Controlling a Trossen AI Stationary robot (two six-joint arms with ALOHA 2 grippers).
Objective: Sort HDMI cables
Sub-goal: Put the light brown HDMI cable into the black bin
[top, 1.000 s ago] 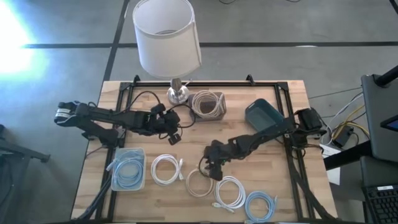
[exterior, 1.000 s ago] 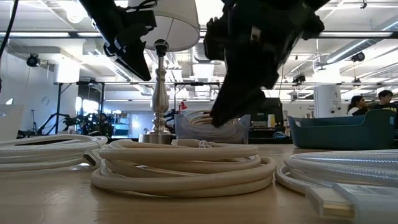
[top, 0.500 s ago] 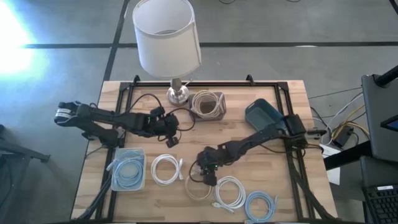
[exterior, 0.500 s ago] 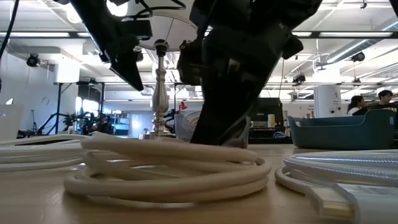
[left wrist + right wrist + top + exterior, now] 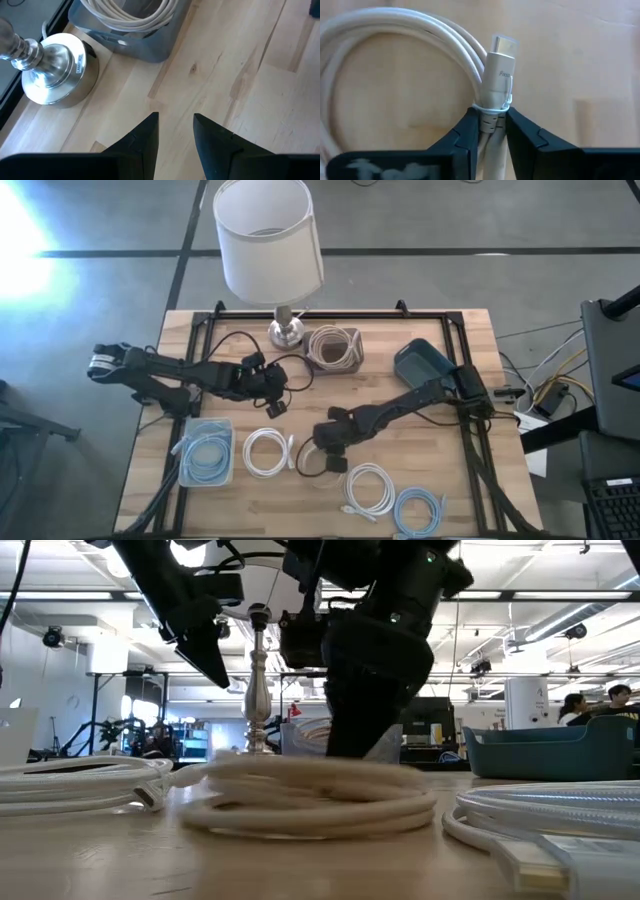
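Note:
A beige HDMI cable coil [image 5: 316, 479] lies on the wooden table near its front middle; it also shows in the low view [image 5: 310, 802]. My right gripper [image 5: 324, 463] stands over it, shut on it beside its plug [image 5: 499, 75]. My left gripper [image 5: 272, 406] hovers open and empty above the table's back left, near the lamp base [image 5: 55, 67]. A white coil [image 5: 268, 452], another white coil [image 5: 368, 486] and a light blue coil [image 5: 420, 510] lie flat on the table. One light blue coil lies in a clear tray [image 5: 205, 456], and beige coils lie in a grey bin [image 5: 334, 348]. My right gripper pinches the beige coil's bundled strands [image 5: 492, 119] between its two fingers, just behind the plug, where a thin tie wraps them. The fingers [image 5: 469, 131] come from above, slanting down, one on each side of the bundle. The coil's loop lies on the table.
A lamp with a white shade [image 5: 268, 240] stands at the back edge. A blue bin [image 5: 424, 365] sits at the back right. A black frame [image 5: 200, 330] runs round the table. Bare wood lies in the table's middle.
My right gripper has gone toward the table's left and near edges and come down onto the beige coil. The coil has shifted a little on the table under it. My left gripper has sunk slightly.

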